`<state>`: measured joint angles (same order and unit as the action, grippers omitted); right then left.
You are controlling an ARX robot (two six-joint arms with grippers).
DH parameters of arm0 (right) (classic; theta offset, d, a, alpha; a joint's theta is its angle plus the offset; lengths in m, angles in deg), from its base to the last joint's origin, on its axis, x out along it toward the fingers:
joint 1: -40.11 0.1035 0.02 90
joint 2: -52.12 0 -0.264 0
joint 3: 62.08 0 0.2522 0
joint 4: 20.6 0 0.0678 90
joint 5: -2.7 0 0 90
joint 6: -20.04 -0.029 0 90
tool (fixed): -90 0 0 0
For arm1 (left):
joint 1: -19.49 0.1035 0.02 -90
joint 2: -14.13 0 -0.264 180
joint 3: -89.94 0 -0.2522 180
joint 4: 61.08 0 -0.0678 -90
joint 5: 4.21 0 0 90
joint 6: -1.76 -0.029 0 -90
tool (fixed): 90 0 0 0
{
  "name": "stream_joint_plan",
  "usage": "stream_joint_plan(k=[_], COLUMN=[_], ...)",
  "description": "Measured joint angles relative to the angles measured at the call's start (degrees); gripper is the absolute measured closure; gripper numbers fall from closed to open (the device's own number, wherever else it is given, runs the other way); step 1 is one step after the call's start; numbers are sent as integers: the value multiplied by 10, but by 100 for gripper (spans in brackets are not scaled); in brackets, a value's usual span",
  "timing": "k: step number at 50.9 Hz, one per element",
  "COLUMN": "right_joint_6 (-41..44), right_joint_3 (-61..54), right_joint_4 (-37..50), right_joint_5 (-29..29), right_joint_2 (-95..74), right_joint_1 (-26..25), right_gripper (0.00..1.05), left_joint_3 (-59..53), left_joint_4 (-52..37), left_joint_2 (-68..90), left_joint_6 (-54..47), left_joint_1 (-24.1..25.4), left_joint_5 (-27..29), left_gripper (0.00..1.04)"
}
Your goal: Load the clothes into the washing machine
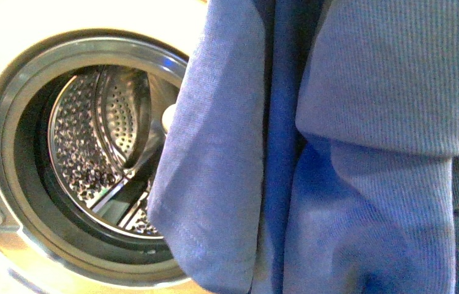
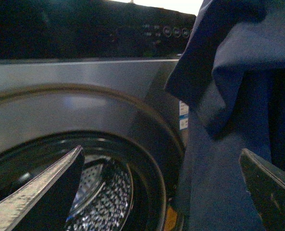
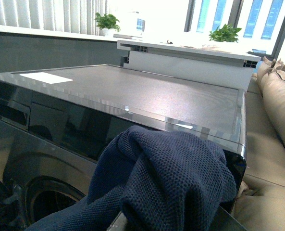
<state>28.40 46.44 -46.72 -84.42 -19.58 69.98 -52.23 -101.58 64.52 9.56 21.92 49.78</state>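
Front view: clothes (image 1: 337,153), blue fine knit, hang in the air in front of the washing machine (image 1: 6,73). They fill the frame from 12 to 6 o'clock and the whole 3 o'clock side, w/ a stitched hem low near 6. Open porthole sits at 9 o'clock, perforated steel drum (image 1: 92,141) in view; cloth covers the porthole's 3 o'clock edge.

Left end effector (image 2: 154,192): fingers (image 2: 36,192) spread wide apart, not clamped on anything, cloth hanging just beside one finger.

Right end effector: hidden under bunched navy cloth in its wrist view, so can't tell if it grips.
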Motion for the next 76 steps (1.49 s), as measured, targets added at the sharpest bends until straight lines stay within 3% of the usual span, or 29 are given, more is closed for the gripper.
stream_joint_plan(k=[4, 16, 23, 28, 34, 55, 65, 76], right_joint_6=[0, 0, 0, 0, 0, 0, 0, 0], right_joint_3=[0, 0, 0, 0, 0, 0, 0, 0], right_joint_4=[0, 0, 0, 0, 0, 0, 0, 0], right_joint_5=[0, 0, 0, 0, 0, 0, 0, 0], right_joint_2=[0, 0, 0, 0, 0, 0, 0, 0], right_joint_1=[0, 0, 0, 0, 0, 0, 0, 0], right_gripper=[96, 96, 96, 96, 96, 96, 96, 96], left_joint_3=[16, 87, 126, 130, 138, 200, 216, 242], left_joint_4=[-35, -30, -39, -52, -56, 30, 31, -5], left_joint_2=[33, 123, 188, 224, 248, 311, 323, 340], left_joint_6=[-1, 8, 9, 14, 17, -31, -40, -27], left_joint_1=[-21, -64, -93, -109, -125, -232, -277, -316], left_joint_5=[-2, -33, -99, -184, -223, -131, -98, -24], left_gripper=[7, 7, 7, 7, 7, 7, 7, 7])
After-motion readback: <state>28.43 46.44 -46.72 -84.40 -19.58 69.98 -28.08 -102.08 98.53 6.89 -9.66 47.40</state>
